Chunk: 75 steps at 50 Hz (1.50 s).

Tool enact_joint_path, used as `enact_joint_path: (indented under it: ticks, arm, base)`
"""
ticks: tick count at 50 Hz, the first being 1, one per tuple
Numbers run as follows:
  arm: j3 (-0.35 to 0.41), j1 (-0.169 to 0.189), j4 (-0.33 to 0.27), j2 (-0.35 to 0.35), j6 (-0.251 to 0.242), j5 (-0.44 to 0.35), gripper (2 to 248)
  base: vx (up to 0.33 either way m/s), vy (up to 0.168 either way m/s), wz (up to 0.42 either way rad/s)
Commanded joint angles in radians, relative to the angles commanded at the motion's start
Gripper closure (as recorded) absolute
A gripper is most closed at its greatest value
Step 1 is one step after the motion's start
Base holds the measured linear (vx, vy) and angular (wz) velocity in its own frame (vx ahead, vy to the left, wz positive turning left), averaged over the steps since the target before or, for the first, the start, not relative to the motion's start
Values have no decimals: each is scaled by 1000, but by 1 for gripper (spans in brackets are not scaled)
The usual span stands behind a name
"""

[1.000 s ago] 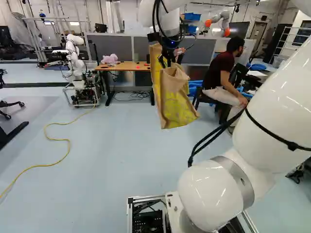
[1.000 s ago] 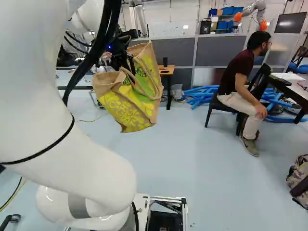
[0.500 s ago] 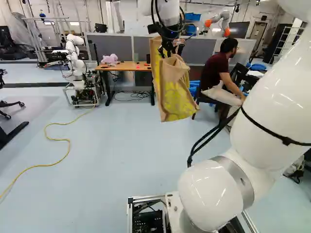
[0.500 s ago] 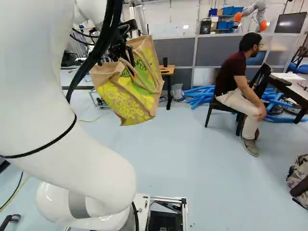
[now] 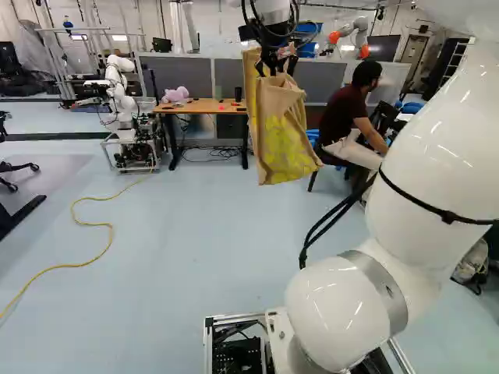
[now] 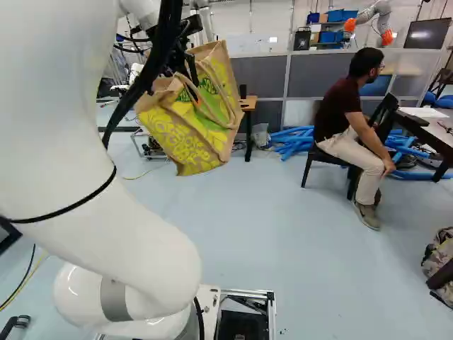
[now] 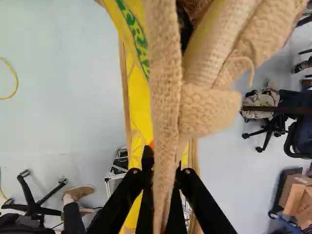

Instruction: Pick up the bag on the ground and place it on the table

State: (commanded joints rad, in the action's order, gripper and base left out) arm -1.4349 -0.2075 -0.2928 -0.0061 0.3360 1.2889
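One black two-fingered gripper (image 5: 277, 70), pinching a tan coarse-woven strap (image 7: 165, 92); beneath it, one large tan-and-yellow woven bag (image 5: 284, 148), hanging.

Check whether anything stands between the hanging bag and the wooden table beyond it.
Nothing visible stands between the bag and the table; only floor shows between them, though the bag hides part of that.
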Motion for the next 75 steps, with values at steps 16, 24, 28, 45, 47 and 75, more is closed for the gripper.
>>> enact_joint_path:
  ticks: [16,24,28,45,47,75]
  arm:
    - [-52,1,0,1,0,54,228]
    - [-75,2,0,5,0,80,228]
    - [-85,3,0,7,0,93,228]
    - [-93,3,0,8,0,102,228]
    - [-93,3,0,8,0,102,228]
    - [-93,3,0,8,0,102,228]
  base:
    - [0,0,0]
    - [0,0,0]
    - [0,0,0]
    - [0,0,0]
    - [0,0,0]
    - [0,0,0]
